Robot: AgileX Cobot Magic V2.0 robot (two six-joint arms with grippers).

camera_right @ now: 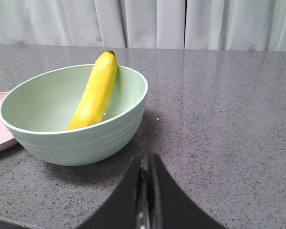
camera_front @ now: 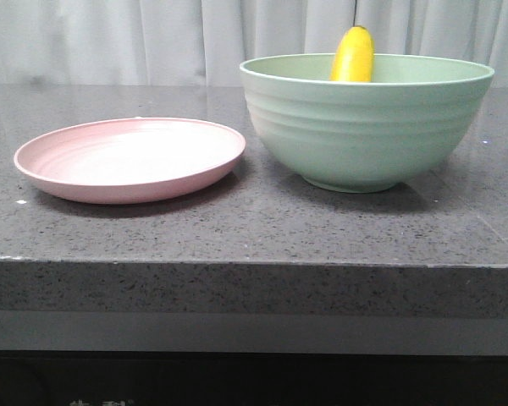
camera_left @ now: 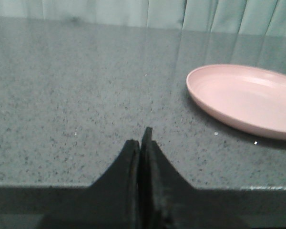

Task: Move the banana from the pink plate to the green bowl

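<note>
The banana (camera_right: 95, 90) already lies in the bowl (camera_right: 86, 138), so the transfer looks done; what remains, as I judge it, is only to keep both arms clear and idle.

The right gripper (camera_right: 146, 164) has its jaws pressed together, holding nothing. The bowl sits ahead of those jaws and off to one side, apart from them, with bare counter (camera_right: 219, 119) between. The left gripper (camera_left: 140, 143) also has its jaws closed on nothing, and the plate (camera_left: 243, 98) lies ahead of them and to the side, near but not touching. The plate is bare in every view.

To finish well, neither gripper should drift forward: a nudge to the bowl's rim could tip the banana, which only leans and is not settled flat. Any retreat should go back and away from the dishes, with the jaws kept shut.

The banana's long axis runs steeply, from the bowl's floor up to its rim. The lower end rests inside the bowl, nearer the right jaws; the upper end, with its dark tip, leans against the far rim and pokes above it, pointing up and away from those jaws. In the front view only that upper end shows over the rim, close to upright.
</note>
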